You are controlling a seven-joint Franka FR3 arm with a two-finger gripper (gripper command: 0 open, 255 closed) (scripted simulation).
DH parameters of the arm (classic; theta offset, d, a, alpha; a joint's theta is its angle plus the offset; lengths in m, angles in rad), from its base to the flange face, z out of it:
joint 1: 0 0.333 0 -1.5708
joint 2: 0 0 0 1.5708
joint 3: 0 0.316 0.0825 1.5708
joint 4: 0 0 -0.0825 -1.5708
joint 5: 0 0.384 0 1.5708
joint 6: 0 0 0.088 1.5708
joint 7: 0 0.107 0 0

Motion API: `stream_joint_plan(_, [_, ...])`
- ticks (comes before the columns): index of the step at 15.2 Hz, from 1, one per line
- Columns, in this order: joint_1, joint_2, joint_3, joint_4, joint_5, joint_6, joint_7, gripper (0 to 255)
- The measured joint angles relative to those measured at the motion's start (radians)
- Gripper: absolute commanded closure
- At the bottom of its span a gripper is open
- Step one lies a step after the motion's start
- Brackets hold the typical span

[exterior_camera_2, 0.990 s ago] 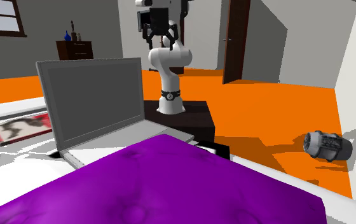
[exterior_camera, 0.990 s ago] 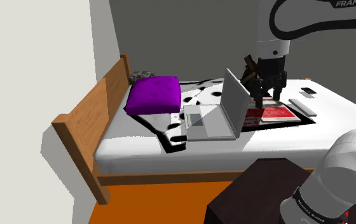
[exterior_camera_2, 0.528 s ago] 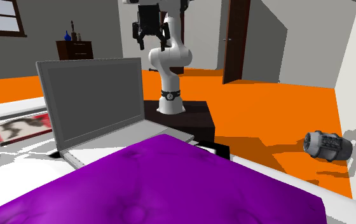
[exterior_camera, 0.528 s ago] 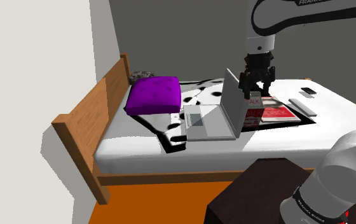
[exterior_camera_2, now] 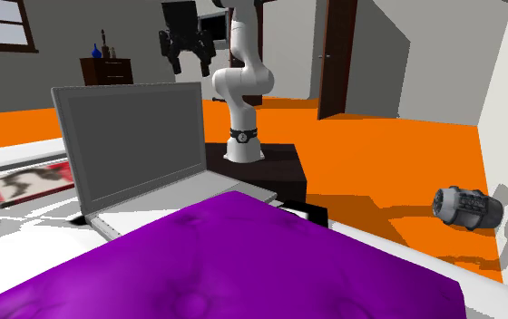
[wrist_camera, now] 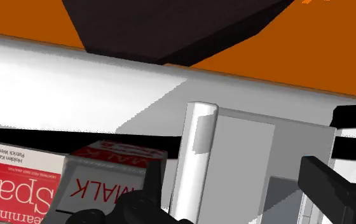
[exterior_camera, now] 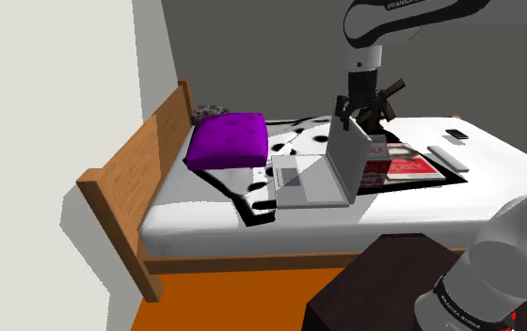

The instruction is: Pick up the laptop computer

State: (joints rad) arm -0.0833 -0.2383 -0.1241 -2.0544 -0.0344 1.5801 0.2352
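The grey laptop (exterior_camera: 318,174) stands open on the white bed (exterior_camera: 497,165), its screen upright. In the second exterior view its dark screen (exterior_camera_2: 130,136) faces the camera. My black gripper (exterior_camera: 358,111) hangs open just above the screen's top edge, pointing down. From the second exterior view the gripper (exterior_camera_2: 187,56) shows above and behind the lid, fingers apart. In the wrist view the lid's top edge (wrist_camera: 196,159) lies between the two fingers (wrist_camera: 329,188), closer to one of them, with the keyboard deck (wrist_camera: 291,165) beyond. Nothing is clasped.
A purple pillow (exterior_camera: 229,139) lies near the wooden headboard (exterior_camera: 135,160). A red-and-white carton and a red book lie behind the laptop's screen, with small dark devices (exterior_camera: 456,134) further along. My dark stand (exterior_camera: 375,282) sits on the orange floor (exterior_camera_2: 379,181), where a grey cylinder (exterior_camera_2: 465,208) rests.
The gripper has moved toward the shoulder view's left, from over the red book to above the laptop screen's top edge. It stays open. The laptop has not moved.
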Motion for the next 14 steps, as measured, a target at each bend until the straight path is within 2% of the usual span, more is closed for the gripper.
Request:
stream_joint_plan(9, [-0.065, 0.335, -0.071, 0.363, 0.049, -0.032, 0.037, 0])
stream_joint_plan(14, [-0.071, 0.364, -0.076, 0.345, 0.055, 0.014, 0.041, 0])
